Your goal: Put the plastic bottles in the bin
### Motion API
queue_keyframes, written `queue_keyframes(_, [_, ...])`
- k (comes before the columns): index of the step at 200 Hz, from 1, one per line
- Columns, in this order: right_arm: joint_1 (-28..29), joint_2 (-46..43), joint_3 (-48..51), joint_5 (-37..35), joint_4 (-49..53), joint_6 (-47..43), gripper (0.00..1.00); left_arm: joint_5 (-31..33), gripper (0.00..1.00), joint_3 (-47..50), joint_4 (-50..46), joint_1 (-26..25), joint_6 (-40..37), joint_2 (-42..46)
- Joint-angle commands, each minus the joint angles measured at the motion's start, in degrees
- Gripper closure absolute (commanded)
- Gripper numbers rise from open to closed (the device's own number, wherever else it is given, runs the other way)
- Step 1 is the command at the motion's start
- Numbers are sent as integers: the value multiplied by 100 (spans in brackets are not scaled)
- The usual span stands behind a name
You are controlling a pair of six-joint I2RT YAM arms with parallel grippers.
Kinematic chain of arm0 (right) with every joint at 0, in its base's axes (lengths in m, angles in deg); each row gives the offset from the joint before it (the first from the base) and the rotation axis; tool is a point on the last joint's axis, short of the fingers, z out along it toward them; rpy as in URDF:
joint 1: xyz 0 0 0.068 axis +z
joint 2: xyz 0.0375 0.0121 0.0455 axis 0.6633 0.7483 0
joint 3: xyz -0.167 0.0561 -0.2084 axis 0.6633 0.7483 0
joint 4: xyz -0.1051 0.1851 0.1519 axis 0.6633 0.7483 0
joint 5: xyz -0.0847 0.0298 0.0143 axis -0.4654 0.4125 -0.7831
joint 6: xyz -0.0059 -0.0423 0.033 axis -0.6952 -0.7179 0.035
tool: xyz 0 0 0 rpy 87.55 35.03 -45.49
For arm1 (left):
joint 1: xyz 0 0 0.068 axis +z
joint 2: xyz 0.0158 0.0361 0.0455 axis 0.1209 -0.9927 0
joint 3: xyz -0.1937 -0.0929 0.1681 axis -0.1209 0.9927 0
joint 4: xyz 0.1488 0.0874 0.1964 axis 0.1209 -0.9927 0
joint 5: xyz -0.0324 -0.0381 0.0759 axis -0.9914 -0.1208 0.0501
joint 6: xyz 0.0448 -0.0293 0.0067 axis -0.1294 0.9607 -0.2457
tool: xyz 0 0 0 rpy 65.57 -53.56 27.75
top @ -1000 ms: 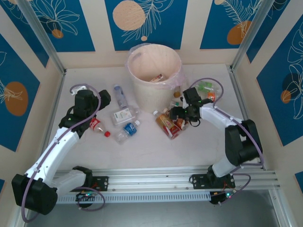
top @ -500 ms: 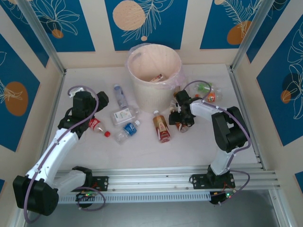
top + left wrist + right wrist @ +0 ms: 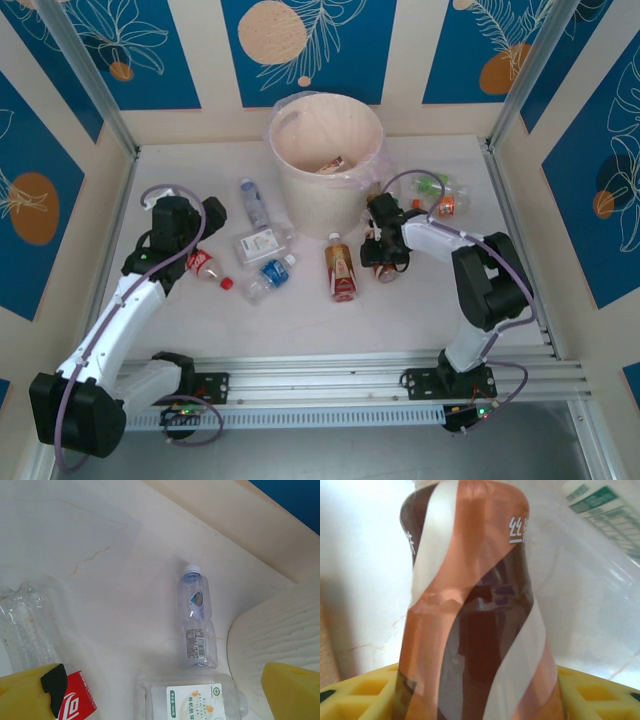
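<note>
right wrist: right hand (image 3: 480, 700) clamps a brown, white-striped bottle (image 3: 470, 605); left hand (image 3: 161, 692) apart.

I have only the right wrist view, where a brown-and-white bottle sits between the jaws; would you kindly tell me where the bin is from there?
Observer: In the top view the bin stands just beyond and left of the right gripper, which holds your brown bottle.
Operator: Thank you. Is anything lying nearby?
Observer: Another brown-labelled bottle lies on the table just left of that gripper.
Operator: And the left arm?
Observer: The left gripper hangs with jaws open, a red-labelled bottle beside one of them.
</note>
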Motion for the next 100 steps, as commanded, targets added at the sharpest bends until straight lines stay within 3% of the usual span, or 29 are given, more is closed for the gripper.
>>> queue_keyframes(1, [53, -481, 174, -22, -96, -170, 45, -107, 0, 81, 179, 111, 107, 91])
queue_keyframes(45, [29, -1257, 570, 26, -305, -228, 54, -253, 0, 121, 274, 210, 213, 38])
queue_keyframes(100, [-127, -2661, 1151, 366, -638, -340, 56, -367, 0, 147, 369, 304, 330, -25])
